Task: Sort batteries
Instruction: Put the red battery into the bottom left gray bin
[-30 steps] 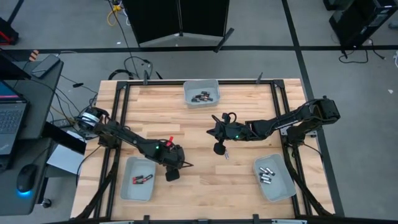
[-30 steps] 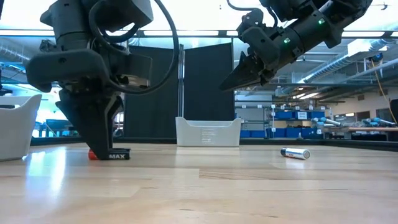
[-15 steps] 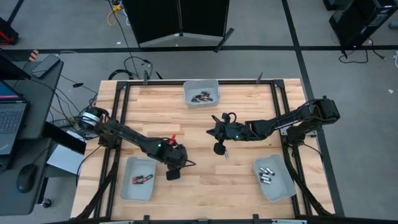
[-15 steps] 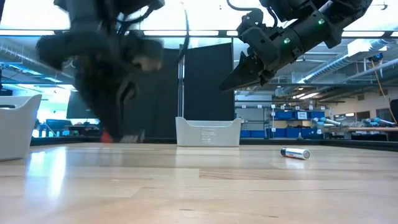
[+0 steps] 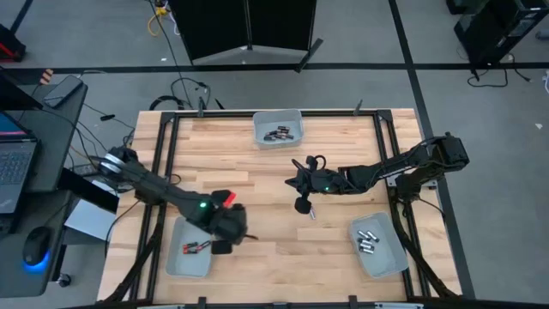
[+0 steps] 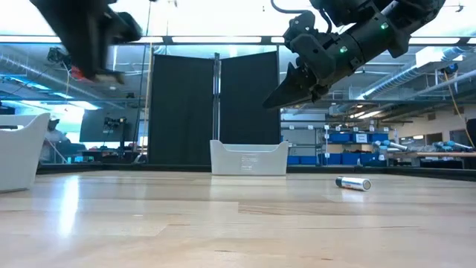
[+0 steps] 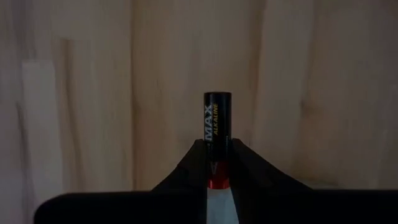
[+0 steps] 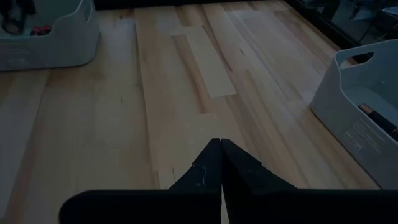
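The left gripper [image 7: 217, 163], clenched on a black-and-red cylindrical battery [image 7: 217, 118], has lifted it toward the pale tray [image 5: 176, 257] at the tabletop's near-left corner; right gripper [image 8: 219, 155] clenched empty mid-table

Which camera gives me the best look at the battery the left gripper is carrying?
Left wrist view: the black battery marked MAX ALKALINE sits clamped in the left gripper. The high view shows only a red speck at the gripper; the low view shows a blur; the right wrist view shows nothing of it.
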Motion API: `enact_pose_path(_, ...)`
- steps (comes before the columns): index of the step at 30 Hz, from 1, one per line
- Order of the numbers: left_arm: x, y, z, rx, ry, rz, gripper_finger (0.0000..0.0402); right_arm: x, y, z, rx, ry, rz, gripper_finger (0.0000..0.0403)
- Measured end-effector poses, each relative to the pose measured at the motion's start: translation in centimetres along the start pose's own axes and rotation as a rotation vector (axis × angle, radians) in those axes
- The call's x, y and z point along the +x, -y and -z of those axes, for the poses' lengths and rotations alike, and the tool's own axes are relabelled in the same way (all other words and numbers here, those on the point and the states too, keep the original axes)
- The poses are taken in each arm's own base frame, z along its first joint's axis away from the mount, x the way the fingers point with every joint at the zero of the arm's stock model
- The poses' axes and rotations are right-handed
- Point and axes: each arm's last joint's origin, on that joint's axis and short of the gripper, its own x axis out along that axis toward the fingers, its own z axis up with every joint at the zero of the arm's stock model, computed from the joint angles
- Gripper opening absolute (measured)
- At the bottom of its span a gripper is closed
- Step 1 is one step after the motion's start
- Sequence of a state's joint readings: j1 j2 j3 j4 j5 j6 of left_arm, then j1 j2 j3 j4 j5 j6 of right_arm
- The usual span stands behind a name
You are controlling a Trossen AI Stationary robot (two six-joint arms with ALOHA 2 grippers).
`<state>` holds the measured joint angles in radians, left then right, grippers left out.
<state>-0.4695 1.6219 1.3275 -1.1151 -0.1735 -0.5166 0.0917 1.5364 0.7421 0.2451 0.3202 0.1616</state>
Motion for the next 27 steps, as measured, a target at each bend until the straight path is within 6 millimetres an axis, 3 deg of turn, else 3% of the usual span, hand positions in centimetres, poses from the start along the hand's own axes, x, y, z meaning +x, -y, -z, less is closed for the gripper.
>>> enact_pose_path(6,-1.9,1.3,2.8,-0.015,0.017,0.039,0.0046,-0.1,-0.2,0.1,-0.003,-0.003,-0.006,0.0009)
enact_pose_path(11,-1.9,1.5,5.6,-0.050,0.007,0.046,0.0046,-0.2,-0.6,0.1,-0.010,-0.003,-0.017,0.0009)
enact_pose_path(20,0.8,0.1,10.8,-0.160,-0.049,0.012,0.0046,-0.2,-0.6,0.1,-0.014,-0.002,-0.017,0.0009)
enact_pose_path(27,3.4,-0.3,12.2,-0.187,-0.038,0.067,0.0046,-0.2,-0.6,0.1,-0.013,0.001,-0.018,0.0009)
